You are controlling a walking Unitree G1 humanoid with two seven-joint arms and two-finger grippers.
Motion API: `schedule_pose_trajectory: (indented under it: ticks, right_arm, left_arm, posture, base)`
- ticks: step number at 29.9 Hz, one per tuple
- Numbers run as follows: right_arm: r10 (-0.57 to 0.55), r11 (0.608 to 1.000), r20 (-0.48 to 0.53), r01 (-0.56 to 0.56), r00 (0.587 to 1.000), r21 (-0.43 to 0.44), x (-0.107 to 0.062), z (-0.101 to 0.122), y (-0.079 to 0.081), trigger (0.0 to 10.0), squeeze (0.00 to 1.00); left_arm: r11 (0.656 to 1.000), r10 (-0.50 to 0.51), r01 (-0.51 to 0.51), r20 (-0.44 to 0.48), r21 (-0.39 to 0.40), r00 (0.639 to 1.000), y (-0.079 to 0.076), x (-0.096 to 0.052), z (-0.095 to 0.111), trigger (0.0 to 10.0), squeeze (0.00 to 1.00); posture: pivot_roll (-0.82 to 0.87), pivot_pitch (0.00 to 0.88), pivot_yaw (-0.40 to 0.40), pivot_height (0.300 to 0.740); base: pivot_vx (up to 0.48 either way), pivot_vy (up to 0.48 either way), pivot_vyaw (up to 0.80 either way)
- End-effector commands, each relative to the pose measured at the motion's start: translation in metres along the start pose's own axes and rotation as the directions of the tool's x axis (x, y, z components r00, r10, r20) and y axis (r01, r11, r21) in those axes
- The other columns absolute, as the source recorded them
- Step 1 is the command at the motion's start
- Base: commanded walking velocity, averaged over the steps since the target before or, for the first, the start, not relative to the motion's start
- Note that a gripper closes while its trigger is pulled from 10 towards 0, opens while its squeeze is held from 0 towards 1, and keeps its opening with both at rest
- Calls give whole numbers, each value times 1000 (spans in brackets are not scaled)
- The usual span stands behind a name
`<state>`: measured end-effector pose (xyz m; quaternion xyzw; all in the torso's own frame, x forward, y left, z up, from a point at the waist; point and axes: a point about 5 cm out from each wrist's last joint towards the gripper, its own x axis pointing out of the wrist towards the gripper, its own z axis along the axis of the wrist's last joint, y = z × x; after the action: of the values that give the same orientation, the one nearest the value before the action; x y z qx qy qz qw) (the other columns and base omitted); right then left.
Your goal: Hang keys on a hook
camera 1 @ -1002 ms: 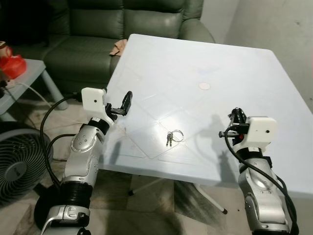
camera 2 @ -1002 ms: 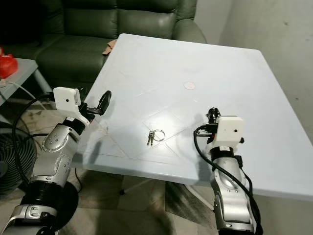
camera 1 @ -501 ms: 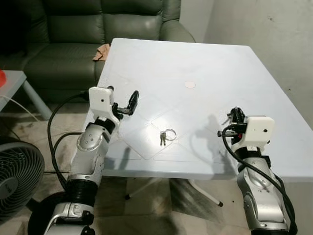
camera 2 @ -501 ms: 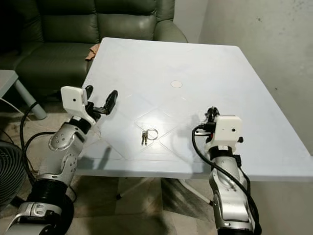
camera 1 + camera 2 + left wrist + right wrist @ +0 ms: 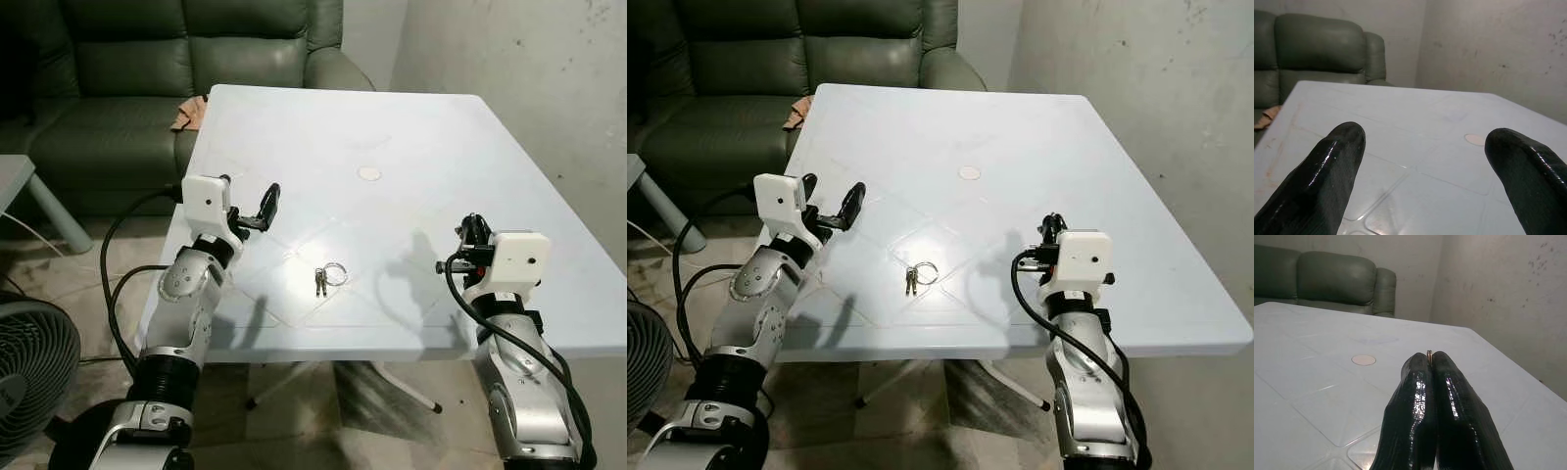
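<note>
Item 1. Keys (image 5: 327, 277): a small bunch on a wire ring, lying flat on the white table (image 5: 431, 147) near its front edge. They lie between the two grippers, somewhat nearer the left one, and nothing touches them.

Item 2. Left gripper (image 5: 261, 209): raised above the table's left edge, fingers (image 5: 1327, 176) spread wide with nothing between them. The keys lie beside it, toward the robot's right, lower than the fingertips.

Item 3. Right gripper (image 5: 1050, 230): held over the table's front right part, fingers (image 5: 1422, 401) pressed together. A thin glint shows at their tips; what it is cannot be told. The keys lie toward its left, well apart.

Item 4. Surroundings: a round pale disc (image 5: 369, 173) sits on the table beyond the keys; a green sofa (image 5: 118, 69) stands behind the table; a fan (image 5: 29, 377) stands on the floor outside the left arm. A hook cannot be made out.

Item 5. Step in hand, judged: turning with both grippers held up, the right one closed on something thin. Handling advice, if the keys on the table are to be picked up: bring the open left gripper down over the ring rather than the loose blades, fingertips low against the table, one finger on each side of the ring, then close slowly. The flat metal is likely to slide on the smooth plastic, so a steep, centred approach is advisable.
</note>
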<state>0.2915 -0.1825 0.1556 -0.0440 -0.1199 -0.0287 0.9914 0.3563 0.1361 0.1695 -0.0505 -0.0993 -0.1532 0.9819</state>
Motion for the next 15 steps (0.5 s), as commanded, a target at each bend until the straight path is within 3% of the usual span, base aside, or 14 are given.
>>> schedule_pose_trajectory:
  ticks: [1, 15]
  right_arm:
    - [1, 1000, -7, -1, 1000, -2, 0, -1, 0, 10000, 0]
    - [3, 1000, -16, -3, 1000, -9, 0, -3, -1, 10000, 0]
  left_arm:
    - [1000, 14, -14, 0, 3, 1000, 2, 3, 2, 10000, 0]
    - [999, 52, -53, -58, -6, 997, 5, 5, -3, 10000, 0]
  posture:
    - [7, 16, -17, 740]
    - [8, 9, -18, 740]
  base:
    - [0, 319, -763]
    - [0, 0, -763]
